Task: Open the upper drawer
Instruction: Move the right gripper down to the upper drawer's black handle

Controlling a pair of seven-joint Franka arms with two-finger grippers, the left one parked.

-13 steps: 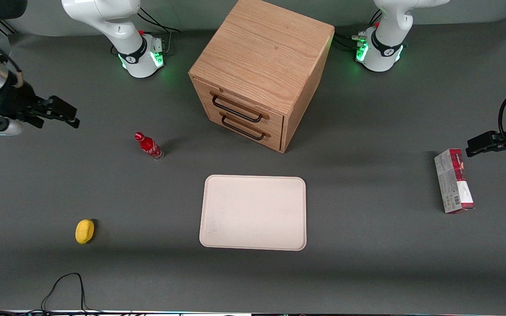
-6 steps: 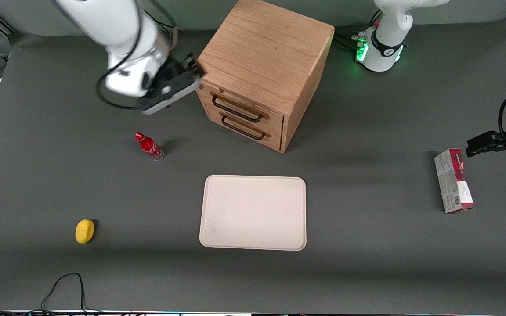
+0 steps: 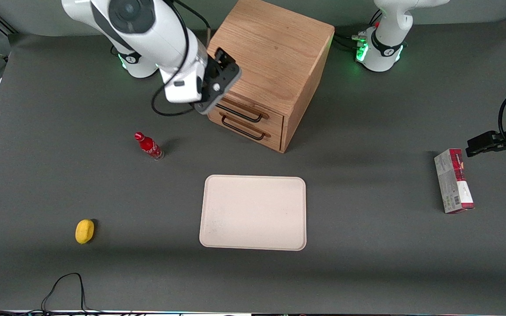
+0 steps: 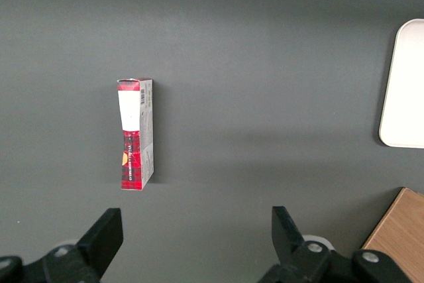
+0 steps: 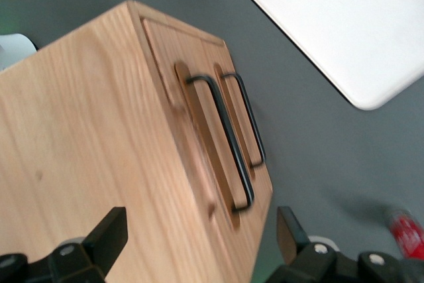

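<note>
While the upper drawer [image 3: 253,110] is seen fully shut in the cabinet [image 3: 275,48], nothing is grasped: the gripper [image 3: 223,66], fingers spread, hangs above its pull [image 5: 222,140]; pulling remains.

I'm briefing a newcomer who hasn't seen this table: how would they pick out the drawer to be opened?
Find the light oak wooden cabinet standing farther from the camera than the cream rectangular tray. The right arm's black pincer, fingers open, hovers over its front top edge. Of two stacked drawers with identical black wire pulls, the upper drawer is the topmost.
</note>
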